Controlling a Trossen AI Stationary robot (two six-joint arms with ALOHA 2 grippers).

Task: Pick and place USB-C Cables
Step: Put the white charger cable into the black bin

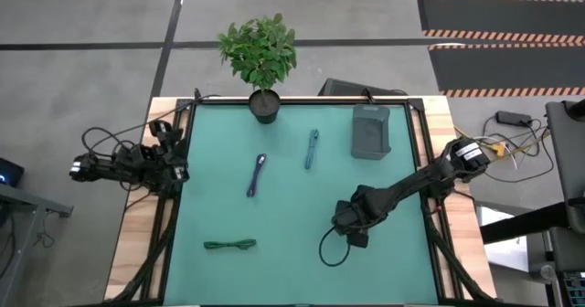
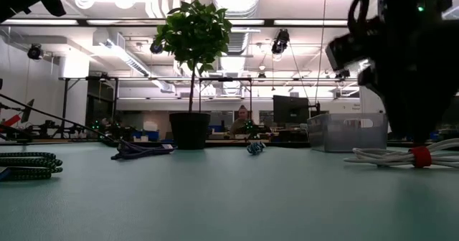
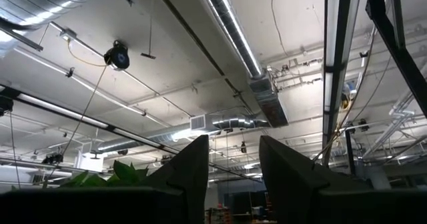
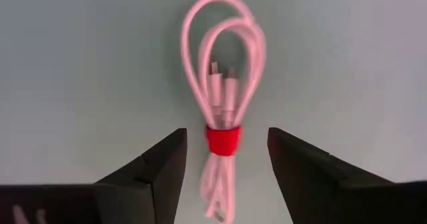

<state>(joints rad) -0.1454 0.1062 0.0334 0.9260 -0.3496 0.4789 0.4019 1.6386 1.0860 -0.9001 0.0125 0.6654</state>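
Observation:
A white USB-C cable [image 4: 223, 84], bound by a red-pink tie [image 4: 222, 141], lies flat on the green mat. My right gripper [image 4: 227, 141] points down over it and is open, one finger on each side of the tie, touching nothing. In the high view that gripper [image 1: 352, 223] hides this cable. A purple cable [image 1: 257, 174], a teal cable [image 1: 312, 149] and a green cable [image 1: 229, 245] lie apart on the mat. My left gripper [image 3: 233, 171] waits at the table's left edge, tipped upward and open, with nothing between its fingers.
A grey bin [image 1: 370, 132] stands at the far right of the mat [image 1: 283, 206]. A potted plant [image 1: 262, 60] stands at the far edge, left of its middle. A loop of black wire [image 1: 327, 249] hangs beside my right gripper. A person sits in the room beyond [image 2: 242, 119].

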